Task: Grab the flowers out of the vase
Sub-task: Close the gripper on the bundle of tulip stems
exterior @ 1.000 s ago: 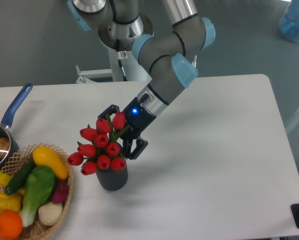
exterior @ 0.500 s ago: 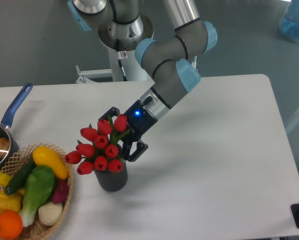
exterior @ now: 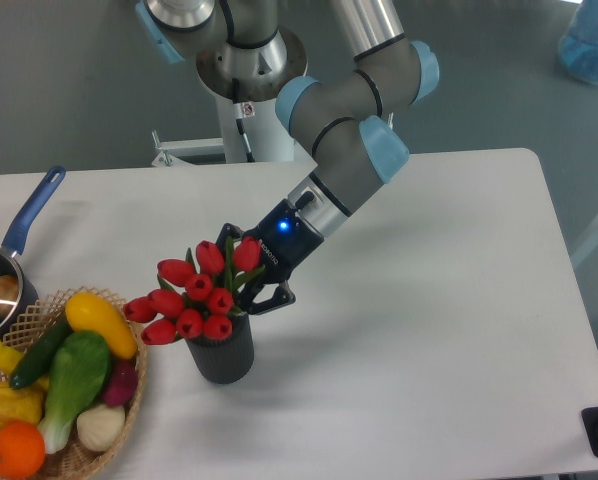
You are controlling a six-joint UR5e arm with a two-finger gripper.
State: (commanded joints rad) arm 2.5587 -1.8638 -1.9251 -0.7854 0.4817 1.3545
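From the fixed camera, the vase stands upright on the white surface, just right of the basket of vegetables. The flowers sit in the vase's mouth, red buds leaning left above it. The hand reaches in from the upper right of the vase, its dark fingers closed around the bunch at the right-hand buds. A blue-handled pot lies far left of the vase.
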